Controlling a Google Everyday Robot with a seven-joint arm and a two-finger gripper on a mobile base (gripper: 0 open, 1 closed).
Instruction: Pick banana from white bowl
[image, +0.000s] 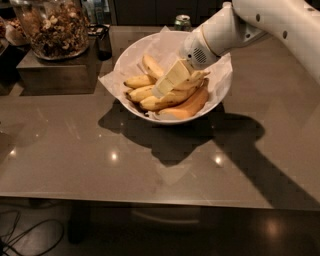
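The white bowl (218, 97), lined with crinkled white paper, stands on the table at the upper middle. It holds several yellow bananas. The banana (167, 101), long and gently curved, lies across the front of the pile, just behind a smooth orange crescent piece (189, 105). Shorter bananas (139, 80) lie to the left and at the back. My gripper (161, 89) comes in from the upper right on a white arm (235, 27). It reaches down into the bowl, its tip over the middle of the pile, right above the long banana. Contact cannot be made out.
A glass jar of granola (55, 27) stands on a dark box (55, 72) at the back left. A small dark cup (103, 42) is beside it and a can (183, 22) stands behind the bowl. The grey table (125, 165) reaches to the front edge.
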